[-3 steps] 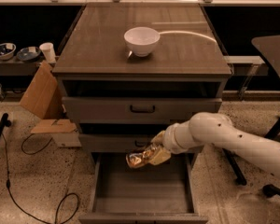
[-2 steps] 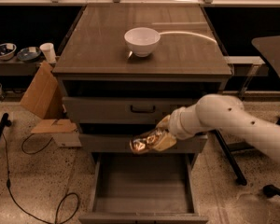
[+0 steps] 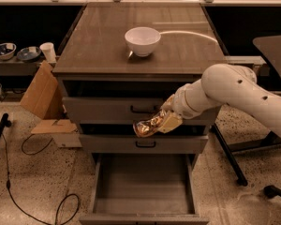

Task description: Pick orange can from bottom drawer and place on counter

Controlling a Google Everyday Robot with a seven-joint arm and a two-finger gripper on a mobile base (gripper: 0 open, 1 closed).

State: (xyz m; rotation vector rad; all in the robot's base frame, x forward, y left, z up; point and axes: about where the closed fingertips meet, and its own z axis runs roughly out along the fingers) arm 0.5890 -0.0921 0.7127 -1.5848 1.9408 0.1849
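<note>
The orange can (image 3: 146,125), shiny orange-gold, is held on its side in my gripper (image 3: 160,123), in front of the middle drawers, well above the bottom drawer and below the counter's edge. My white arm (image 3: 234,89) reaches in from the right. The bottom drawer (image 3: 143,190) is pulled open, and its grey floor is bare. The counter (image 3: 100,43) is the wood-grain top of the cabinet.
A white bowl (image 3: 142,41) stands on the counter, near its middle. The two upper drawers with black handles (image 3: 144,109) are closed. Cardboard pieces (image 3: 43,97) and cables (image 3: 18,172) lie on the floor at left. A black table and its legs (image 3: 234,158) stand at right.
My gripper has lifted the can from just above the bottom drawer up in front of the upper drawers, and the arm has risen with it.
</note>
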